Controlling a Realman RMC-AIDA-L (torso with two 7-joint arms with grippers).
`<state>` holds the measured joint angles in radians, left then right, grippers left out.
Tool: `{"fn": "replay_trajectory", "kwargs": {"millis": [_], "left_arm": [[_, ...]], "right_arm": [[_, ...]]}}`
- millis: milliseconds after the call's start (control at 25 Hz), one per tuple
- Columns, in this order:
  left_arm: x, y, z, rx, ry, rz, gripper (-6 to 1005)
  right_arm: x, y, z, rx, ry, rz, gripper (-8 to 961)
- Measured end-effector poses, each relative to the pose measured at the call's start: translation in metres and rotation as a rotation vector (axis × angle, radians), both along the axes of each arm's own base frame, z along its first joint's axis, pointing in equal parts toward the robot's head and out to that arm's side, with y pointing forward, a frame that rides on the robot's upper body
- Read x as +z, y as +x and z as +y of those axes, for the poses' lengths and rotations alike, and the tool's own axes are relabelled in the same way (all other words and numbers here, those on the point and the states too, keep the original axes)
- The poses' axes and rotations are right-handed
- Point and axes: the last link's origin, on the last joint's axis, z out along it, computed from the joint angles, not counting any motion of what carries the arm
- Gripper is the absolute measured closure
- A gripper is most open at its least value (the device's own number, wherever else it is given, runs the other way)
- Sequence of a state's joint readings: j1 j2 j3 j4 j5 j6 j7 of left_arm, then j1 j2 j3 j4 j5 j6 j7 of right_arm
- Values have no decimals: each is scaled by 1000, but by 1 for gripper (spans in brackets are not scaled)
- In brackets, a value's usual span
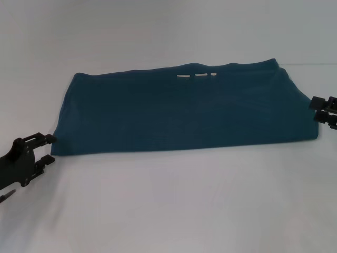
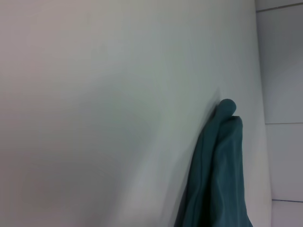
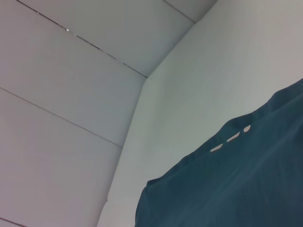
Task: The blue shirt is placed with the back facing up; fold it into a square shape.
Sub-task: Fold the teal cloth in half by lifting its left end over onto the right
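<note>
So the blue shirt (image 1: 184,113) lies as a wide band on my counter (image 1: 168,211). Left pincer (image 1: 48,148) and right pincer (image 1: 316,109) released, at its ends. I'd say crosswise folds remain.

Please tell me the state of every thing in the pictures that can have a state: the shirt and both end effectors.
blue shirt: already folded into a wide band, lying flat on the white table, not held.
left end effector: open, at the shirt's near left corner.
right end effector: at the shirt's right edge, only partly in view.
</note>
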<state>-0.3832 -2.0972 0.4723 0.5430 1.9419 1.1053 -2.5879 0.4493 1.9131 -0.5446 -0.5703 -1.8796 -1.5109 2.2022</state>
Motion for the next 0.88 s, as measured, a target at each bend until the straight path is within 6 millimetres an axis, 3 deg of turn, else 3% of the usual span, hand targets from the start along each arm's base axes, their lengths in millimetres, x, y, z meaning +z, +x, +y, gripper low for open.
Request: {"fn": "replay_trajectory", "kwargs": {"millis": [880], "left_arm": [[-6,3,13,27,7,1,484]], "right_arm": [[1,1,0,-3,7,3,266]]}}
